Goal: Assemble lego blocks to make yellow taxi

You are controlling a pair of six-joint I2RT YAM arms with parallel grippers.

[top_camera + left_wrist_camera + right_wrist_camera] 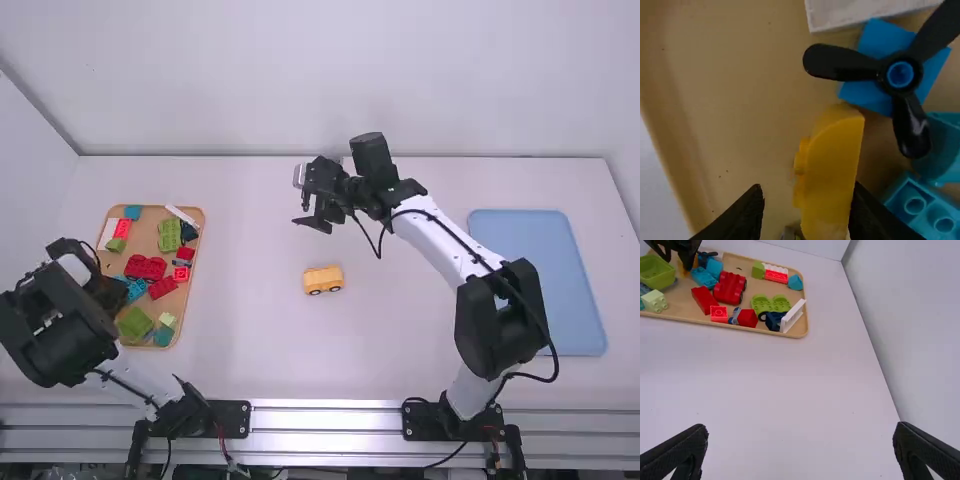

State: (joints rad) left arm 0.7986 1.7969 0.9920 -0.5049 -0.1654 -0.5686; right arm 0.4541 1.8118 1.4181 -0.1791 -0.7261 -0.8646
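And here's the yellow car piece (322,280), wheels down mid-table, while over in the wooden tray (188,312) a yellow block (832,170) sits between the left gripper's (108,292) parted fingers. Over the table beyond the car piece, the right gripper (306,212) has its fingers spread wide.

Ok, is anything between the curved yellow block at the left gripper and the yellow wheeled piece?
Yes: on the tray, a red wheeled base and a red brick lie on the way. Past the tray, nothing visible stands before the yellow wheeled piece.
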